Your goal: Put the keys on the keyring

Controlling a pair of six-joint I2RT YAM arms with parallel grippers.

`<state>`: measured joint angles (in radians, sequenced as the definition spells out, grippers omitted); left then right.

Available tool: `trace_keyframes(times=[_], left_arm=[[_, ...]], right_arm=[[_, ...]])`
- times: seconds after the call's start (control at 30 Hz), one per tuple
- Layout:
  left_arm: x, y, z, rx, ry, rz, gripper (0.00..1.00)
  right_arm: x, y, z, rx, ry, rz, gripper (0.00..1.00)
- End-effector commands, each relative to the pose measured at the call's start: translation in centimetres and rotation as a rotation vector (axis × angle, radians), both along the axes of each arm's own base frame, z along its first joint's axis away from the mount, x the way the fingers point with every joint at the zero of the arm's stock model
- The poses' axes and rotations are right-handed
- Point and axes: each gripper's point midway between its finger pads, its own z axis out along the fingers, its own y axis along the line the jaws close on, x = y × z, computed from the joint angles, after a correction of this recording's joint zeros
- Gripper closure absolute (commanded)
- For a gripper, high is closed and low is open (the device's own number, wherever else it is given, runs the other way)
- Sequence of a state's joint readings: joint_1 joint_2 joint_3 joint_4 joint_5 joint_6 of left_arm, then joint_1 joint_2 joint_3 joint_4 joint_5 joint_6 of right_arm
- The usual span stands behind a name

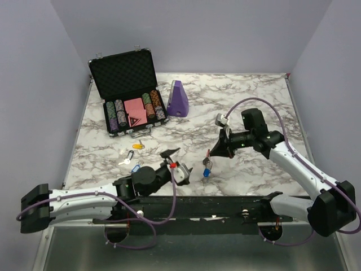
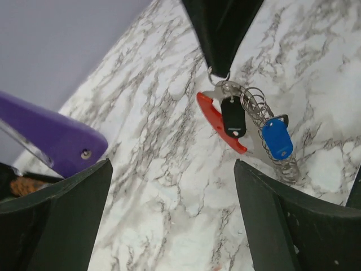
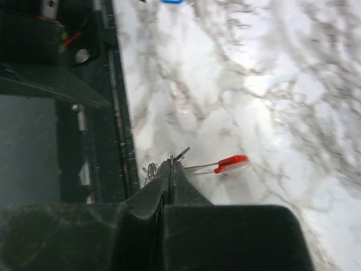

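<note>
My right claw is clamped on the top of the keyring, right of centre in the overhead frame. It dangles the loop over the worktop, I judge to present it to the left claw, whose fingers stand wide apart and empty. A black key and a blue-tagged key hang on it. Loose keys lie left of centre. The right wrist view is blurred, and the claw covers the ring's top, so I cannot find its opening.
</note>
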<state>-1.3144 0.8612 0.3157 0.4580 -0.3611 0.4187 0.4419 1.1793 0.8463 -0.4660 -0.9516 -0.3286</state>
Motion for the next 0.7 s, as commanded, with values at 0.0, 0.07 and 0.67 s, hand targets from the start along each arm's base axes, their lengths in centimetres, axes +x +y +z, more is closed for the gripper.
trace_keyframes(times=[0.0, 0.07, 0.67], left_arm=[[2.1, 1.9, 2.9, -0.3, 0.353, 0.092, 0.02], [3.1, 2.6, 3.7, -0.375, 0.463, 0.104, 0.01], [3.6, 4.2, 5.7, -0.546, 0.714, 0.175, 0.01]], right_arm=[[5.8, -2.7, 2.4, -0.089, -0.209, -0.25, 1.0], [8.6, -4.5, 2.6, -0.151, -0.304, -0.368, 1.0], [25.9, -11.1, -3.1, -0.433, -0.15, -0.826, 1.0]])
